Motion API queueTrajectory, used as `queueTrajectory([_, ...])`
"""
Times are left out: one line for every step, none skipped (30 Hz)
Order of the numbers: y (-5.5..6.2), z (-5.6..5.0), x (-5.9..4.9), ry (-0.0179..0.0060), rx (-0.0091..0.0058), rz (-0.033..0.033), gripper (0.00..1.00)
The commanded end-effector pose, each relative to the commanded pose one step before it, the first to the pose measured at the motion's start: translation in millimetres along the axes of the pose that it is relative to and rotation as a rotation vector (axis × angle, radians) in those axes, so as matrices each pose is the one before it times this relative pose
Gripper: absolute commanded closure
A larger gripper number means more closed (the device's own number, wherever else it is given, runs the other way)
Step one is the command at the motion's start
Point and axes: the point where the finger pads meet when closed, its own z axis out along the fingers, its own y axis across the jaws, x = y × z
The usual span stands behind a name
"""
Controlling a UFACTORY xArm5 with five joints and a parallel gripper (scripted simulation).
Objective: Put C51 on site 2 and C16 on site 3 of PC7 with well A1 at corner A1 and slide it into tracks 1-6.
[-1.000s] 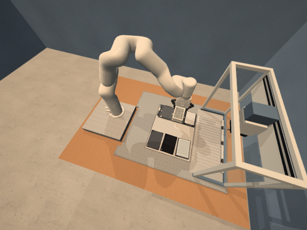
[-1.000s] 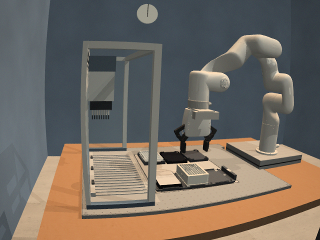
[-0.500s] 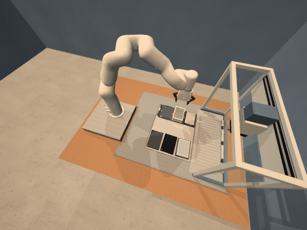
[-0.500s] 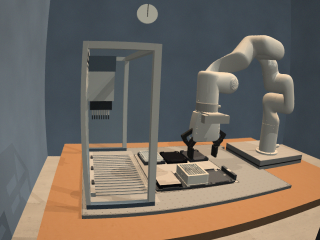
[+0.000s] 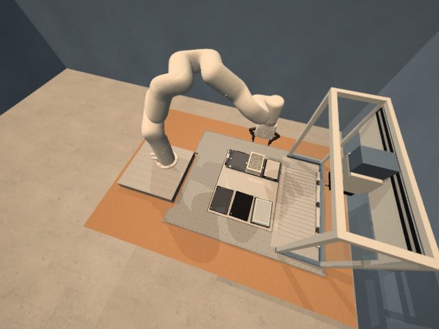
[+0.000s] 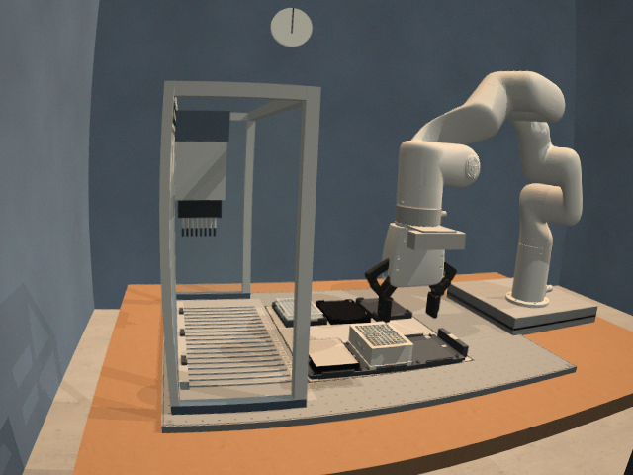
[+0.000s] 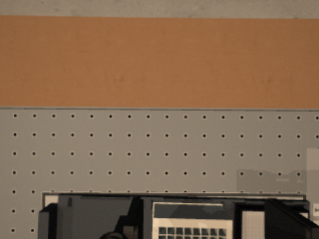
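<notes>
From where I'm standing, the arm (image 5: pixel 230 83) (image 6: pixel 460 120) is reaching out over the work area, and its claw (image 5: pixel 261 142) (image 6: pixel 408 314) is pointing down with its fingers spread fully open. It is gripping nothing and hanging above the surface (image 5: pixel 184 192) (image 6: pixel 500 352) (image 7: pixel 159 154), apart from the plates.

The carrier PC7 (image 5: pixel 237 159) (image 6: pixel 437 349) (image 7: pixel 92 214) is lying in front of the rails (image 5: pixel 299 201) (image 6: pixel 232 347), outside the tracks, with its handle (image 5: pixel 227 157) (image 6: pixel 453 341) facing away from them. C51 (image 5: pixel 255 162) (image 6: pixel 381 344) (image 7: pixel 191 231), the tall pale block, is standing on the middle site. C16 (image 5: pixel 272 168) (image 6: pixel 332 352) (image 7: pixel 253 224) is sitting on the site nearest the rails, while the dark site beside the handle is carrying no plate. I can't tell whether both are seated fully flat, or which corners their A1 wells are occupying.

Across the pale apron, C15 (image 5: pixel 262 211) (image 6: pixel 297 310) is resting in its nest at the rail end of the row. The other two nests, S1 (image 5: pixel 221 200) (image 6: pixel 376 307) and S2 (image 5: pixel 241 205) (image 6: pixel 343 311), are holding no plates.

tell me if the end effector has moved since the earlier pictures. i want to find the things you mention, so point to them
Yes: in the top view, the end effector (image 5: pixel 261 142) (image 6: pixel 408 315) has shifted up the picture, away from C51 (image 5: pixel 256 162) (image 6: pixel 383 344) (image 7: pixel 191 230).
</notes>
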Motion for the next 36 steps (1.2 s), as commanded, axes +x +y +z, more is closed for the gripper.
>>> queueTrajectory([1.26, -1.95, 1.13, 0.00192, -0.00400, -0.00023, 0.00])
queueTrajectory([0.00, 0.00, 0.00, 0.00000, 0.00000, 0.00000, 0.00])
queueTrajectory([0.00, 0.00, 0.00, 0.00000, 0.00000, 0.00000, 0.00])
queueTrajectory([0.00, 0.00, 0.00, 0.00000, 0.00000, 0.00000, 0.00])
queueTrajectory([0.00, 0.00, 0.00, 0.00000, 0.00000, 0.00000, 0.00])
queueTrajectory([0.00, 0.00, 0.00, 0.00000, 0.00000, 0.00000, 0.00])
queueTrajectory([0.00, 0.00, 0.00, 0.00000, 0.00000, 0.00000, 0.00])
queueTrajectory([0.00, 1.67, 0.00, 0.00000, 0.00000, 0.00000, 0.00])
queueTrajectory([0.00, 1.67, 0.00, 0.00000, 0.00000, 0.00000, 0.00])
queueTrajectory([0.00, 1.67, 0.00, 0.00000, 0.00000, 0.00000, 0.00])
queueTrajectory([0.00, 1.67, 0.00, 0.00000, 0.00000, 0.00000, 0.00])
queueTrajectory([0.00, 1.67, 0.00, 0.00000, 0.00000, 0.00000, 0.00])
queueTrajectory([0.00, 1.67, 0.00, 0.00000, 0.00000, 0.00000, 0.00])
queueTrajectory([0.00, 1.67, 0.00, 0.00000, 0.00000, 0.00000, 0.00])
queueTrajectory([0.00, 1.67, 0.00, 0.00000, 0.00000, 0.00000, 0.00])
queueTrajectory([0.00, 1.67, 0.00, 0.00000, 0.00000, 0.00000, 0.00])
queueTrajectory([0.00, 1.67, 0.00, 0.00000, 0.00000, 0.00000, 0.00])
queueTrajectory([0.00, 0.00, 0.00, 0.00000, 0.00000, 0.00000, 0.00])
queueTrajectory([0.00, 0.00, 0.00, 0.00000, 0.00000, 0.00000, 0.00])
queueTrajectory([0.00, 1.67, 0.00, 0.00000, 0.00000, 0.00000, 0.00])
queueTrajectory([0.00, 1.67, 0.00, 0.00000, 0.00000, 0.00000, 0.00])
queueTrajectory([0.00, 1.67, 0.00, 0.00000, 0.00000, 0.00000, 0.00])
queueTrajectory([0.00, 1.67, 0.00, 0.00000, 0.00000, 0.00000, 0.00])
queueTrajectory([0.00, 1.67, 0.00, 0.00000, 0.00000, 0.00000, 0.00])
queueTrajectory([0.00, 1.67, 0.00, 0.00000, 0.00000, 0.00000, 0.00])
queueTrajectory([0.00, 1.67, 0.00, 0.00000, 0.00000, 0.00000, 0.00])
queueTrajectory([0.00, 1.67, 0.00, 0.00000, 0.00000, 0.00000, 0.00])
queueTrajectory([0.00, 1.67, 0.00, 0.00000, 0.00000, 0.00000, 0.00])
queueTrajectory([0.00, 1.67, 0.00, 0.00000, 0.00000, 0.00000, 0.00])
queueTrajectory([0.00, 1.67, 0.00, 0.00000, 0.00000, 0.00000, 0.00])
queueTrajectory([0.00, 1.67, 0.00, 0.00000, 0.00000, 0.00000, 0.00])
queueTrajectory([0.00, 1.67, 0.00, 0.00000, 0.00000, 0.00000, 0.00])
queueTrajectory([0.00, 1.67, 0.00, 0.00000, 0.00000, 0.00000, 0.00])
queueTrajectory([0.00, 1.67, 0.00, 0.00000, 0.00000, 0.00000, 0.00])
queueTrajectory([0.00, 0.00, 0.00, 0.00000, 0.00000, 0.00000, 0.00])
queueTrajectory([0.00, 0.00, 0.00, 0.00000, 0.00000, 0.00000, 0.00])
